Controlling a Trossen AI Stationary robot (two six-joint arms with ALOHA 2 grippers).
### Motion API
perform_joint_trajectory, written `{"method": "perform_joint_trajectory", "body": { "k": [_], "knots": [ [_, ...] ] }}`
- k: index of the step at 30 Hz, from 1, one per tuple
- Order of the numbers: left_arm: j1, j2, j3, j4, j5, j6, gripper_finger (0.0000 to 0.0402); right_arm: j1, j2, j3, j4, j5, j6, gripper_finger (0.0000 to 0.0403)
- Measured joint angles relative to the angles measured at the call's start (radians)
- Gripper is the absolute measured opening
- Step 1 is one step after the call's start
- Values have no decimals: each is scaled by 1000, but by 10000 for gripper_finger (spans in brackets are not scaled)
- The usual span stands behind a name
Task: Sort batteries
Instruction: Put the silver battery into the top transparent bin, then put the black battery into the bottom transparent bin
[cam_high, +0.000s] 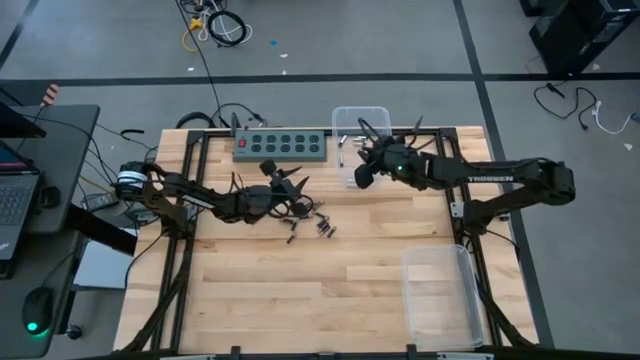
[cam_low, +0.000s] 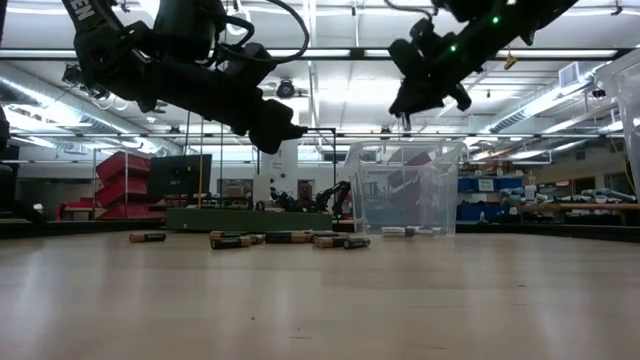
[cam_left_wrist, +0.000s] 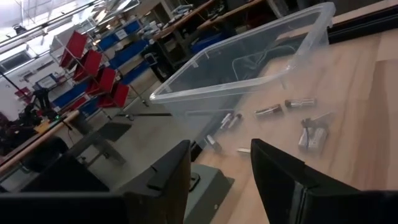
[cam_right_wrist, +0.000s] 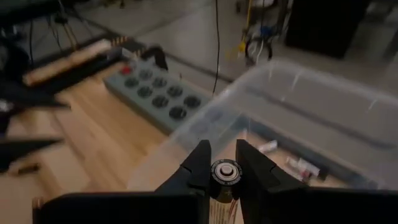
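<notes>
Wooden surface (cam_high: 300, 290): right end effector (cam_right_wrist: 225, 169), clamped on a battery (cam_right_wrist: 224, 174), hovers above the clear bin (cam_high: 350, 122); left end effector (cam_left_wrist: 217, 165), fingers apart, hangs near the loose batteries (cam_high: 318, 226).

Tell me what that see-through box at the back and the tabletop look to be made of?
The box looks like thin clear plastic: you see shelves through its glossy walls, and its rim is moulded. The tabletop looks like pale wood strips joined side by side, with visible grain lines and a smooth, slightly shiny finish, probably sealed.
</notes>
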Motion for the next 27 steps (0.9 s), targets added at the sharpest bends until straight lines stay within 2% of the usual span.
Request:
{"method": "perform_joint_trajectory", "body": {
  "k": [3, 9, 18, 27],
  "knots": [
    [0, 0, 0, 0, -1, 0, 168, -11, 28, 0, -5, -37, 17, 44],
    [0, 0, 0, 0, 4, -26, 168, -18, 75, 0, 5, -39, 21, 46],
    [0, 0, 1, 0, 10, -31, 168, -19, 71, 0, 41, -40, 21, 68],
    [-8, -1, 1, -10, 64, -83, 168, -27, 71, 0, 57, -39, 19, 85]
  ]
}}
